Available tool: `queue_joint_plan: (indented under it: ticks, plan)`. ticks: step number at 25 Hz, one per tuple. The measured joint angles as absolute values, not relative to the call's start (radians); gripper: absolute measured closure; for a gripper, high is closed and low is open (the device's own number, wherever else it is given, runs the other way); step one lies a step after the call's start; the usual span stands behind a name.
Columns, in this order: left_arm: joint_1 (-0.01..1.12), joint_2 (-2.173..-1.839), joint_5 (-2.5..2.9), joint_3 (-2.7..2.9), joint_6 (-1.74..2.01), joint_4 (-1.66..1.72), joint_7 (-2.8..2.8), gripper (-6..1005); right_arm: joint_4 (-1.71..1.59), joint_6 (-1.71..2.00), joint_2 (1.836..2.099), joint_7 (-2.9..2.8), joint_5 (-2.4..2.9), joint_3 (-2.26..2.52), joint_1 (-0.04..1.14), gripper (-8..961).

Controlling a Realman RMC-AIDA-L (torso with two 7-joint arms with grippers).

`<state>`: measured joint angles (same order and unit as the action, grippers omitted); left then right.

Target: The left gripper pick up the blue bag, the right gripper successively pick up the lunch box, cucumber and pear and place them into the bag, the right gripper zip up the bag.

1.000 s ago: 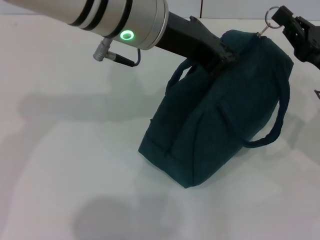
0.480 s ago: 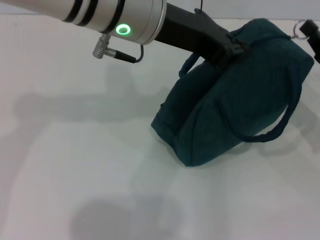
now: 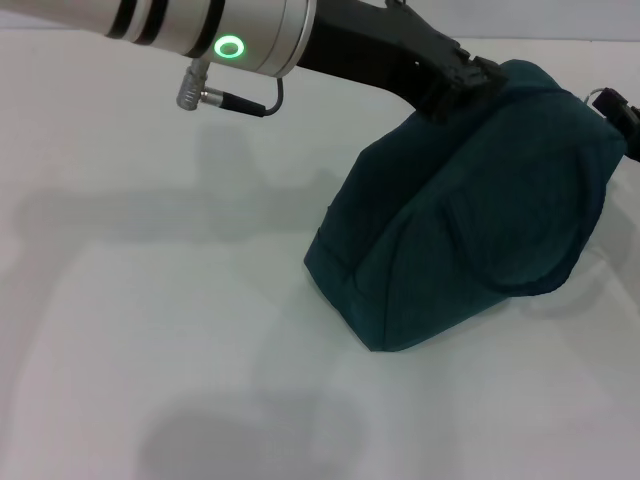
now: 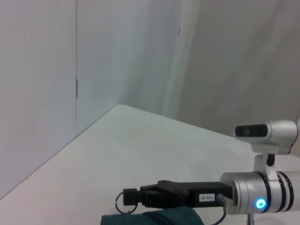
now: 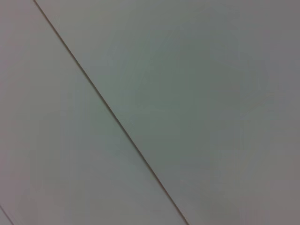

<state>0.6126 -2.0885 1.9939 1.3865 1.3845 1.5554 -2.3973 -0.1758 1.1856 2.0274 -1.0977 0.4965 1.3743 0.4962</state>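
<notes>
Nearest in the head view, the lower half of the frame is bare white worktop (image 3: 150,380), crossed by soft grey shadows. Right of centre sits the dark teal fabric bag (image 3: 470,230), its base on the worktop and its body leaning toward the upper right; its top looks drawn together, and nothing of its contents can be seen. A curved seam or handle outline shows on its facing side.

Beyond it, the left arm, a silver cylinder with a glowing green ring (image 3: 230,46), runs in from the upper left, and its black left hand (image 3: 455,80) meets the bag's top edge in the upper middle. The wrist covers the fingers, so I cannot tell whether they are clamped on the fabric.

At the right edge, the black right hand (image 3: 622,115) sits beside the bag's upper right corner, with a small metal ring (image 3: 603,98) at its tip. In the left wrist view that right hand (image 4: 133,197) shows low in the frame, pinching the ring (image 4: 121,202) just above the bag's top (image 4: 159,219).

The right wrist view shows only plain grey panels.
</notes>
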Motion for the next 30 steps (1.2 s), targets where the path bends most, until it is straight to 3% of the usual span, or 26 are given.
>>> queue_joint_plan:
  ticks: [13, 16, 20, 27, 30]
  plan:
    - [0.589, -2.089, 1.979, 1.368, 1.365, 1.549, -2.383, 934, -0.183, 1.35, 2.022, -1.089, 0.501, 1.39, 0.484, 911]
    - [0.564, -2.089, 1.913, 1.343, 1.344, 1.531, -2.349, 925, -0.184, 1.395, 2.017, -1.068, 0.502, 1.393, 0.48, 731]
    - [0.511, -2.089, 1.777, 1.289, 1.333, 1.479, -2.245, 913, -0.199, 1.52, 2.003, -0.996, 0.507, 1.393, 0.452, 579]
    - [0.369, -2.084, 1.471, 1.156, 1.453, 1.261, -1.83, 607, -0.284, 1.774, 1.942, -0.901, 0.593, 1.393, 0.372, 275]
    - [0.334, -2.083, 1.452, 1.084, 1.571, 1.145, -1.698, 462, -0.303, 1.836, 1.918, -0.879, 0.683, 1.391, 0.355, 220]
